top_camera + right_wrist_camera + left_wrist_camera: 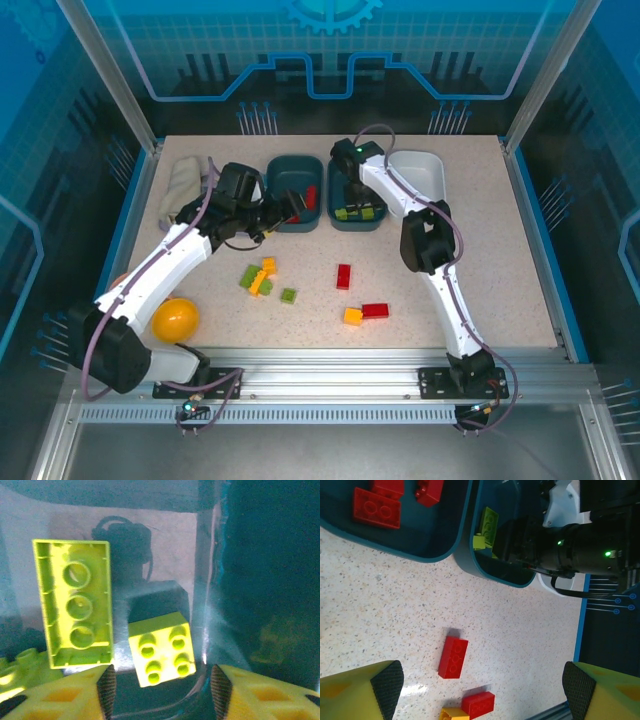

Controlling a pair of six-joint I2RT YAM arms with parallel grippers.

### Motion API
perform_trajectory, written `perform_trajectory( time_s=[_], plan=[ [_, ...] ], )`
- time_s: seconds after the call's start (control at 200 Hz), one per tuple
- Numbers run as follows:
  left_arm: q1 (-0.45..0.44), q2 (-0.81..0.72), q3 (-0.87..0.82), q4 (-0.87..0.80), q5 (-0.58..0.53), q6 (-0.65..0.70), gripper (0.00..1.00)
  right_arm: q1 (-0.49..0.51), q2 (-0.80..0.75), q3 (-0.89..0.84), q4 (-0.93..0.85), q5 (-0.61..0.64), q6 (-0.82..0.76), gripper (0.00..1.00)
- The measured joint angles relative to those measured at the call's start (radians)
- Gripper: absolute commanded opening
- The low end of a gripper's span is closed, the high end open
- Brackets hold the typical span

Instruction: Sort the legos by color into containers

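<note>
- Left gripper [480, 682]: fingers spread wide, empty, near the left teal tray [283, 172] holding red bricks [376, 509].
- Loose bricks [258, 278] lie on the table [480, 260].
- Right gripper [162, 687]: fingers apart, inside the middle teal tray [357, 226], above green bricks [160, 654].
- White tray [428, 172]: far right.

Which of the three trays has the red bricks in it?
The leftmost dark teal tray. The teal tray beside it holds light green bricks, and the white tray's visible part shows none.

Left tool [480, 692] — spread wide, nothing held; right tool [161, 692] — spread too, nothing held.
</note>
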Motion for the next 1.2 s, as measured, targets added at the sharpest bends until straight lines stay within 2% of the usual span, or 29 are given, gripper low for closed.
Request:
perform_trajectory(
  time_s=[0.26, 0.4, 0.5, 0.665, 0.83, 1.015, 1.2],
  plan=[
    [0.000, -0.047, 0.011, -0.124, -0.051, 0.018, 0.86, 0.011, -0.036, 0.076, 0.014, -0.033, -0.017, 0.58],
    [0.000, -0.066, 0.040, -0.229, -0.099, 0.032, 0.85, 0.029, -0.154, 0.076, 0.045, -0.047, -0.032, 0.58],
    [0.000, -0.087, 0.045, -0.298, -0.131, 0.051, 0.85, 0.056, -0.305, 0.021, 0.118, -0.055, -0.056, 0.57],
    [0.000, -0.108, 0.045, -0.389, -0.147, 0.073, 0.82, 0.121, -0.647, -0.274, 0.299, -0.082, -0.094, 0.58],
    [-0.045, -0.077, 0.045, -0.406, -0.144, 0.079, 0.80, 0.169, -0.978, -0.749, 0.491, -0.174, -0.100, 0.60],
    [-0.215, 0.126, 0.084, -0.369, -0.145, 0.078, 0.80, 0.183, -1.218, -1.227, 0.559, -0.309, -0.077, 0.70],
    [-0.332, 0.360, 0.142, -0.283, -0.143, 0.070, 0.80, 0.191, -1.440, -1.460, 0.514, -0.412, -0.048, 0.79]
  ],
)
